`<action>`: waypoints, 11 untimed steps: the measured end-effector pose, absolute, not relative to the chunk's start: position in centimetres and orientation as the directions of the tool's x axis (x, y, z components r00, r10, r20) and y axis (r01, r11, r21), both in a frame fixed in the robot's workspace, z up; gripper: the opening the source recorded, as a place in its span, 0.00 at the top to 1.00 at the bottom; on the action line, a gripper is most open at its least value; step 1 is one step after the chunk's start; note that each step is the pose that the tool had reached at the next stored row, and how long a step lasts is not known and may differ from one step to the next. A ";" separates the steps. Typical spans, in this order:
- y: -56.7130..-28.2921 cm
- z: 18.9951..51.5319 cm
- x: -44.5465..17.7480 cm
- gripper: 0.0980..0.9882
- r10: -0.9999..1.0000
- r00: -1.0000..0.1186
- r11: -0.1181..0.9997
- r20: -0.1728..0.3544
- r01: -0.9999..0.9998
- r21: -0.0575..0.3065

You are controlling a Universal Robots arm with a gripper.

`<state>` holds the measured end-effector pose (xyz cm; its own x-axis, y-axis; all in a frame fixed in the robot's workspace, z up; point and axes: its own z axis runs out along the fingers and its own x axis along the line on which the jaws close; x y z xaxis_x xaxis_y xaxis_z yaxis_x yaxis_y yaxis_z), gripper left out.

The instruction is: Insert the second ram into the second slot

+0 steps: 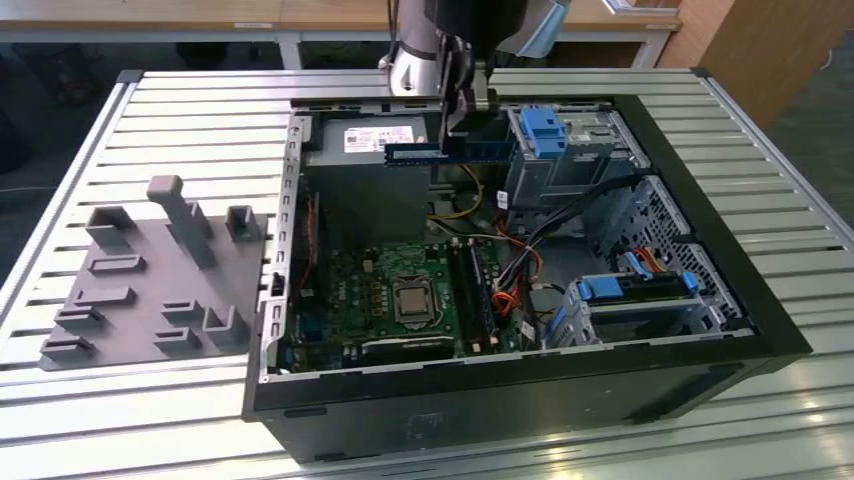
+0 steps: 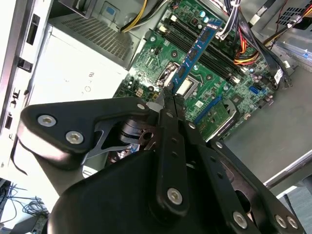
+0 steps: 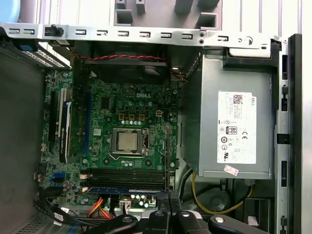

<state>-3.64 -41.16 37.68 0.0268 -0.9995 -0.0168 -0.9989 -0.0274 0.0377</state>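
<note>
The second ram [image 2: 195, 52] in hand [image 2: 168, 99] (above motherboard [image 2: 151, 61])

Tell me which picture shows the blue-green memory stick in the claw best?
The second wrist view: the RAM stick shows its flat face and chips, pinched in the claw above the motherboard. The exterior view shows the stick small, over the case. The first wrist view shows its thin edge.
</note>
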 end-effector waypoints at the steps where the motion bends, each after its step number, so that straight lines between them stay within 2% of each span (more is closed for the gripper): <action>1: -41.2 37.7 -3.6 0.98 -0.999 0.027 -0.027 -0.017 -0.999 0.038; 11: -41.8 37.7 -3.6 0.98 -1.000 0.027 -0.027 -0.017 -0.999 0.038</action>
<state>-3.64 -41.82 37.68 0.0268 -0.9995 -0.0167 -0.9989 -0.0274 0.0377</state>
